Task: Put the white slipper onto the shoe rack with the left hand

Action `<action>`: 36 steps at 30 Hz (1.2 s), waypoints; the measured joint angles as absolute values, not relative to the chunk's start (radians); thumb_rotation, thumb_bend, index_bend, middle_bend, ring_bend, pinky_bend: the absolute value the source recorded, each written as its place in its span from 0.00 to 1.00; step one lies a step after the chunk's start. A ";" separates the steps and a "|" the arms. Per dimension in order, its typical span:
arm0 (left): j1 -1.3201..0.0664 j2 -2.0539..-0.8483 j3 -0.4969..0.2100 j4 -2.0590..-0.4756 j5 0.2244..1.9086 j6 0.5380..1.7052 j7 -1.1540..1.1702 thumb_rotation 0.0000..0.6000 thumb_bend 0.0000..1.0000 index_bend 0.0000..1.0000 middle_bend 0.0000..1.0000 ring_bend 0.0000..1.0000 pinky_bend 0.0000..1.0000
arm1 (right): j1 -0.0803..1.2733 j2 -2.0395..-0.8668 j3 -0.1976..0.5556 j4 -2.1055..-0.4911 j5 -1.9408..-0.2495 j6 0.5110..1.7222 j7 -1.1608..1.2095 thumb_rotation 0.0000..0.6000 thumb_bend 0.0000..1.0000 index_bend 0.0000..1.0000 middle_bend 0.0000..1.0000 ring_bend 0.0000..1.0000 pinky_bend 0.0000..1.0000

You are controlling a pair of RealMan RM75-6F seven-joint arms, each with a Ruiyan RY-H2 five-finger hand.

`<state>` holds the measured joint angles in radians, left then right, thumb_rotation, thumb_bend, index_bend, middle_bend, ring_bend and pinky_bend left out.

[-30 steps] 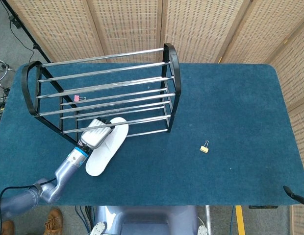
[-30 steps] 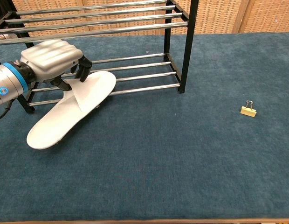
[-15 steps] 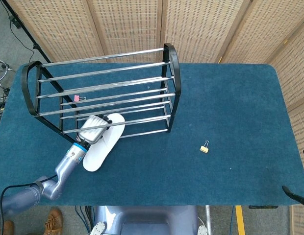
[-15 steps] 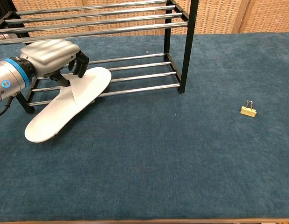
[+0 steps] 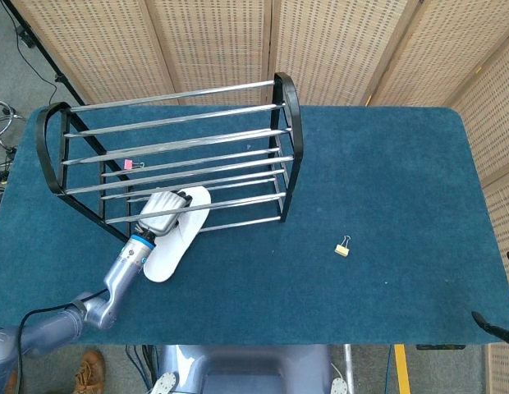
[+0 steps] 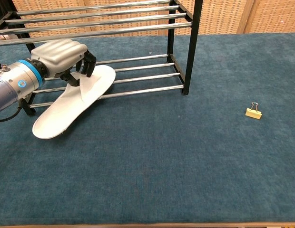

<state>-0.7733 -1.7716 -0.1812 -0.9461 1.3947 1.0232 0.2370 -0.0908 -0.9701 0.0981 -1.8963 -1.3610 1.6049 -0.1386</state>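
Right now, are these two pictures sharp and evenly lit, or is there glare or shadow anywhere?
Head view: sharp, evenly lit, bright glints along the shoe rack bars. Chest view: also sharp; the rack's chrome bars shine, the left hand has soft highlights on its shell, and the white slipper casts only a thin shadow on the blue table.

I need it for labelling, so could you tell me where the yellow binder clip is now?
The yellow binder clip lies alone on the blue table, right of the shoe rack in both views.
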 measured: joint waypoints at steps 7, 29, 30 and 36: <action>-0.801 -1.808 -0.211 -0.871 1.352 0.991 0.247 1.00 0.44 0.82 0.61 0.51 0.58 | -0.087 -0.967 0.100 -1.890 -1.350 1.593 -0.127 1.00 0.00 0.00 0.00 0.00 0.00; -0.866 -1.872 -0.263 -0.694 1.279 0.925 0.173 1.00 0.44 0.82 0.61 0.51 0.58 | -0.076 -0.973 0.104 -1.882 -1.320 1.572 -0.135 1.00 0.00 0.00 0.00 0.00 0.00; -0.867 -1.873 -0.263 -0.688 1.277 0.923 0.172 1.00 0.44 0.82 0.61 0.51 0.58 | -0.075 -0.973 0.104 -1.882 -1.319 1.572 -0.135 1.00 0.00 0.00 0.00 0.00 0.00; -0.875 -1.881 -0.266 -0.655 1.266 0.912 0.161 1.00 0.44 0.82 0.61 0.51 0.58 | -0.075 -0.972 0.105 -1.881 -1.316 1.571 -0.134 1.00 0.00 0.00 0.00 0.00 0.00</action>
<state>-0.8746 -1.8808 -0.2659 -0.6547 1.2662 0.9122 0.1606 -0.0747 -0.9724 0.1048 -1.8811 -1.3161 1.5706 -0.1339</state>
